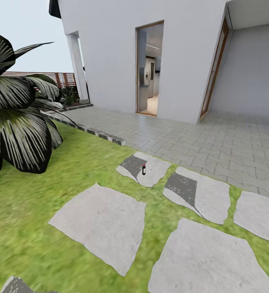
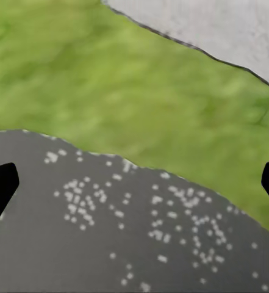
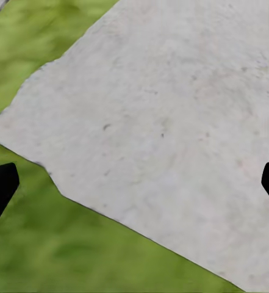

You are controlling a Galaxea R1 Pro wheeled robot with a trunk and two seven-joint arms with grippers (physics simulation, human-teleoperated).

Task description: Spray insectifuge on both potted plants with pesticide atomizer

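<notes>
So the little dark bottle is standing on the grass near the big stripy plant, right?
Not quite. In the head view the pesticide atomizer stands upright on a grey stepping stone, not on the grass. The lawn lies around that stone, and the big striped plant is off to the left of it.

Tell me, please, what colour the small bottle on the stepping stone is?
The bottle looks dark with a reddish top, clearest in the head view.

My lawn (image 1: 81, 167) was patchy green, stepping stones (image 1: 100, 226) pale grey, the atomizer (image 1: 144, 169) dark with a red cap, plant (image 1: 16, 122) leaves black-and-white striped.
</notes>
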